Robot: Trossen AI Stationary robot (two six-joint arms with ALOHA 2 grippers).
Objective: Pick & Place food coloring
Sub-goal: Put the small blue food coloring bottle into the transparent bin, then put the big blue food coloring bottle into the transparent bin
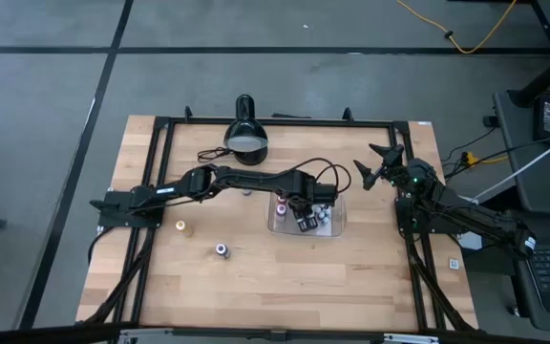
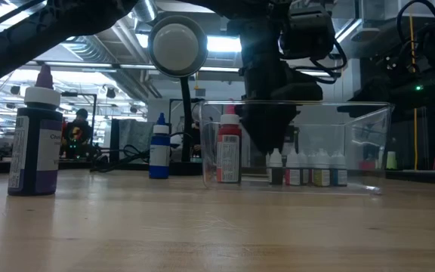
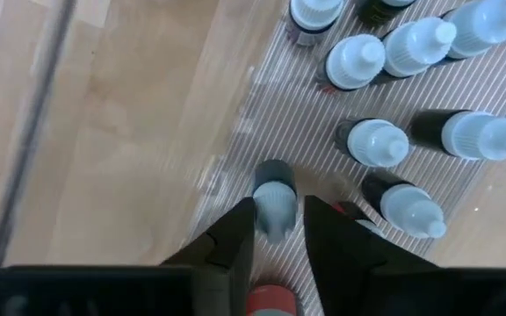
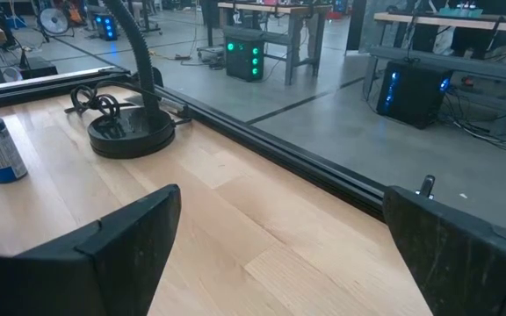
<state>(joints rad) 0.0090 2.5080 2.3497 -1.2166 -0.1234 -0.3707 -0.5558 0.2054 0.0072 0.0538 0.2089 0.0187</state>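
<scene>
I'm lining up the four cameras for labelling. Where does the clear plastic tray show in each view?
High view: the clear tray sits right of the table's middle, under the left gripper.
Low view: its clear wall stands right of centre, small bottles inside.
Left wrist view: its ribbed floor fills the upper right.
Right wrist view: not in it.
Shared landmark: the black desk lamp, also at the low view's top.

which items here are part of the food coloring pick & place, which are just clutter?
Job:
- food coloring bottles in the tray
- bottle between the left gripper fingers, over the tray
- loose bottles on the table
- clear plastic tray

Clutter:
- black desk lamp
- right gripper, open, waiting at the table's right edge
</scene>
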